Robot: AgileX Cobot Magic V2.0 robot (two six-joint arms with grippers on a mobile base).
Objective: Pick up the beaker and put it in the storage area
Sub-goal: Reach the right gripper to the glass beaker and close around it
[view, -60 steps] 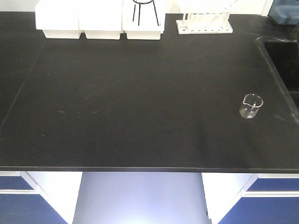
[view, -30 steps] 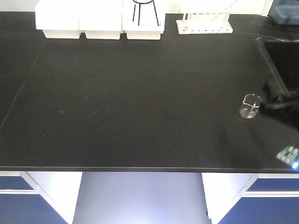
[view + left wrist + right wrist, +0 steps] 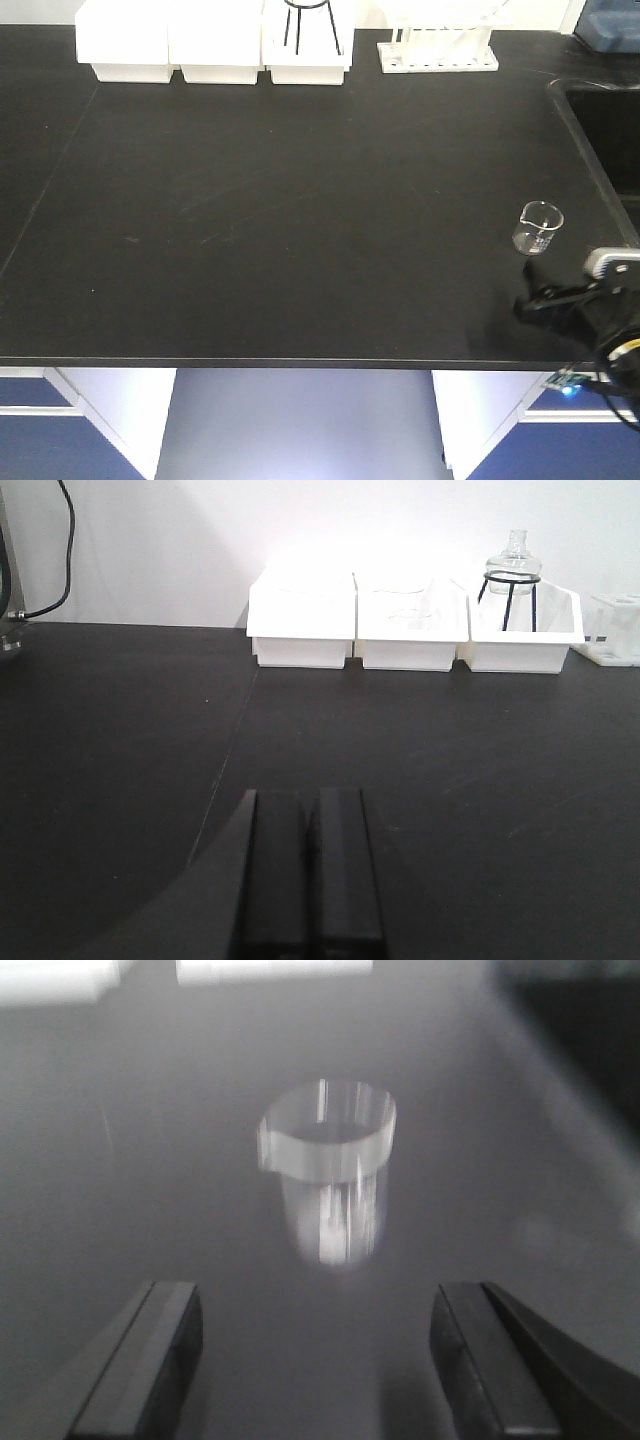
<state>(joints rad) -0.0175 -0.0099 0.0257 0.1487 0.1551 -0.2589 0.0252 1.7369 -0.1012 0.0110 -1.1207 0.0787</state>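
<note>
The beaker (image 3: 538,227), small and clear with a pouring lip, stands upright on the black benchtop (image 3: 300,220) near its right side. My right gripper (image 3: 535,297) sits just in front of it, near the bench's front edge. In the right wrist view the blurred beaker (image 3: 330,1175) stands ahead of my right gripper (image 3: 315,1305), which is open and wider than the glass, with nothing between the fingers. My left gripper (image 3: 308,798) is shut and empty, low over the bench, and does not appear in the front view. The storage area is out of view.
Three white bins (image 3: 212,42) line the back edge, one holding a glass flask on a black wire stand (image 3: 512,565). A white tube rack (image 3: 438,50) stands to their right. A sink (image 3: 610,130) opens at the right, just behind the beaker.
My right arm has come into the front view: half a second ago a blur to the right of the beaker, now in front of it. The beaker has not moved.
</note>
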